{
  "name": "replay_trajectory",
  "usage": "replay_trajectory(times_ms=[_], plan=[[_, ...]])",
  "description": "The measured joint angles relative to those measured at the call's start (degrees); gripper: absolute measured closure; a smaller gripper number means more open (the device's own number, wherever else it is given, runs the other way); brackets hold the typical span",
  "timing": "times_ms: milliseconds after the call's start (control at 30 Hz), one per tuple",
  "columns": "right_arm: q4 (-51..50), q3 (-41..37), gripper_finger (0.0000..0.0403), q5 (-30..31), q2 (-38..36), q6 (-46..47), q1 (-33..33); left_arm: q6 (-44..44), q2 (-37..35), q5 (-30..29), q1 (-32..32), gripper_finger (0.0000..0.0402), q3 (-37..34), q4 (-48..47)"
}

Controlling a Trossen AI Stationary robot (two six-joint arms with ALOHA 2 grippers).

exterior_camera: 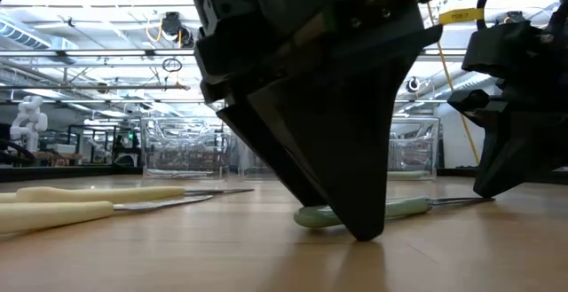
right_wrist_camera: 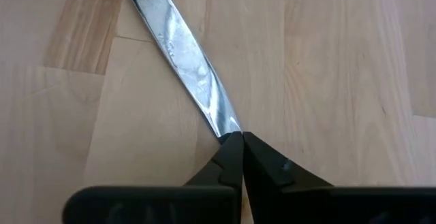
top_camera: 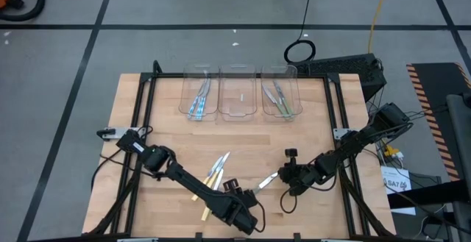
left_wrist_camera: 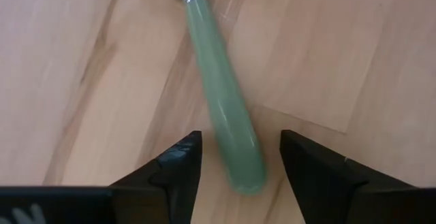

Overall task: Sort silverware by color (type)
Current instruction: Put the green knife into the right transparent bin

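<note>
Near the tabletop's front edge, my left gripper straddles the green-handled knife, fingers wide; my right gripper pinches its silvery blade. Pale-yellow utensils remain unsorted.

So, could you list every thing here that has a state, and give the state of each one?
left gripper: open, fingers either side of the handle
green-handled knife: flat on the table, blade tip pinched
right gripper: shut on the blade tip
left bin: holds blue-handled utensils
middle bin: looks empty
right bin: holds green-handled utensils
yellow-handled utensils: lying on the table
</note>
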Motion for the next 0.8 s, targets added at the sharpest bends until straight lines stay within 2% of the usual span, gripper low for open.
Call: replay_trajectory(times_ms=[133,367,533,700,800], plan=[[0.0,0.0,0.0399,0.0,0.0,-0.3,0.1,0.3,0.3,1.9,0.9,0.0213,0.1,0.2],[-2.2,2.3,0.039,-0.9,0.1,-0.2,0.5,1.3,0.5,2.0,1.3,0.0304,0.0,-0.1],[-12.3,10.4,0.0343,-0.9,0.2,0.9,2.2,3.6,0.5,-1.0,2.0,0.0349,0.0,-0.7],[-23.5,17.7,0.0292,-0.5,0.2,4.1,4.7,3.5,0.5,-1.3,2.3,0.0362,-0.1,-0.6],[-26.8,19.5,0.027,-0.5,0.2,4.9,7.0,4.1,0.5,-1.1,2.2,0.0363,-0.1,-0.7]])
